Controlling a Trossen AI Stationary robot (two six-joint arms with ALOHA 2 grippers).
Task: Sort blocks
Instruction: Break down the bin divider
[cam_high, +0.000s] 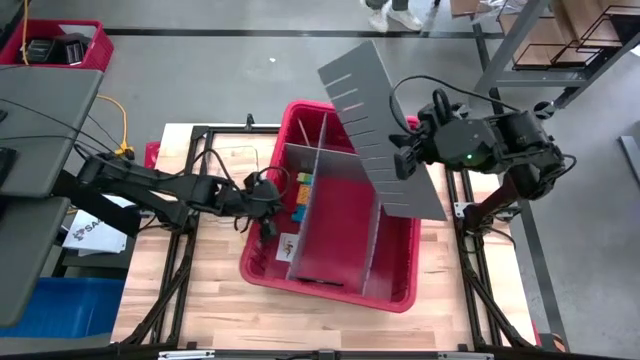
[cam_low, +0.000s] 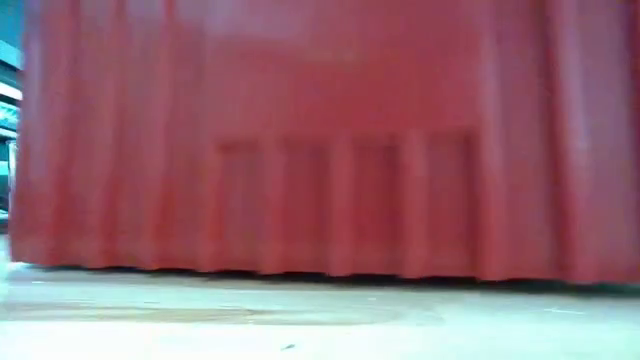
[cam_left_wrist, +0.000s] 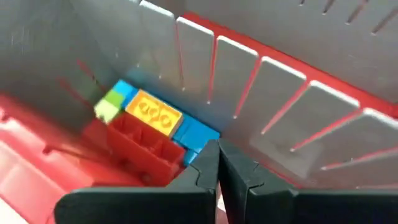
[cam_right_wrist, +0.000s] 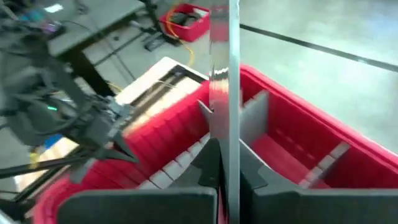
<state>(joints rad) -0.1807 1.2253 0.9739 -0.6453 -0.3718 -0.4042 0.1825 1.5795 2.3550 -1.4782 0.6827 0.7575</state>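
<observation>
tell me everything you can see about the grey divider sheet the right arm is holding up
The grey divider sheet is a flat, thin, stiff panel, plastic by the look of it, with a row of narrow slots cut into one long edge. It is lifted clear above the red bin, tilted and lying diagonally over the bin's right side in the high view. The right gripper is shut on its edge; nothing else touches it.

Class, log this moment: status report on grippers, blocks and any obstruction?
Left gripper shut, empty, inside bin beside blocks. Right gripper shut on divider, raised over bin. Nothing blocking the blocks.
</observation>
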